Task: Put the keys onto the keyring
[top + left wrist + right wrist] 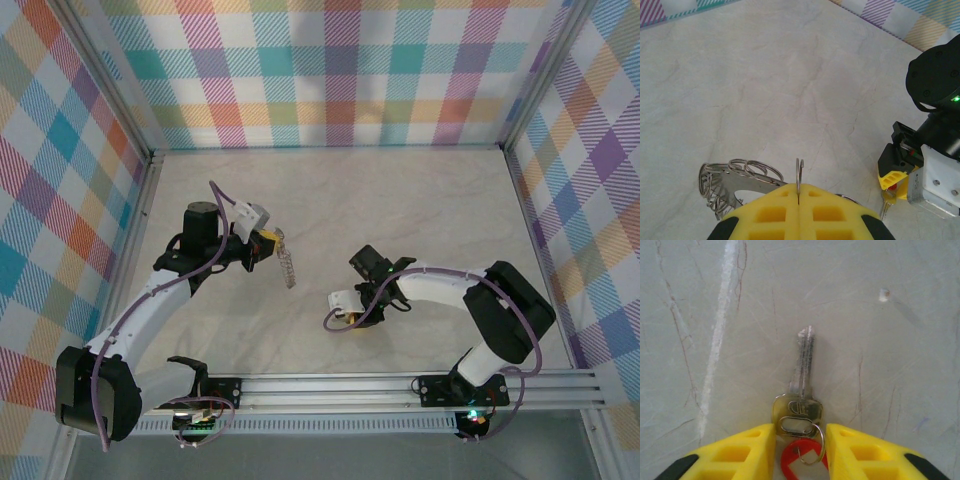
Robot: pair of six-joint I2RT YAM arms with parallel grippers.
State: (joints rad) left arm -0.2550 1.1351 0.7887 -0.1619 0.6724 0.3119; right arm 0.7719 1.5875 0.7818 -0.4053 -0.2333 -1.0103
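On the worktop [420, 200], the red-tagged key [802, 375] lies between the right pincer's [800, 429] parted yellow fingers [740, 452]; I cannot tell if they squeeze it. Its tag [789, 465] is cut off at the edge. The left pincer [798, 186] pinches the keyring [735, 180] tight and partly hides it.

White arms [140, 312] with black joints [515, 310], purple cables [216, 193] and yellow jaws moulded with square pockets.

- You see the silvery keyring [799, 175] clamped edge-on between the left fingers [775, 212], with its small loops bunched to their left.
- Your red-tagged key [802, 375] sits between the right fingers [740, 457], blade pointing straight away.
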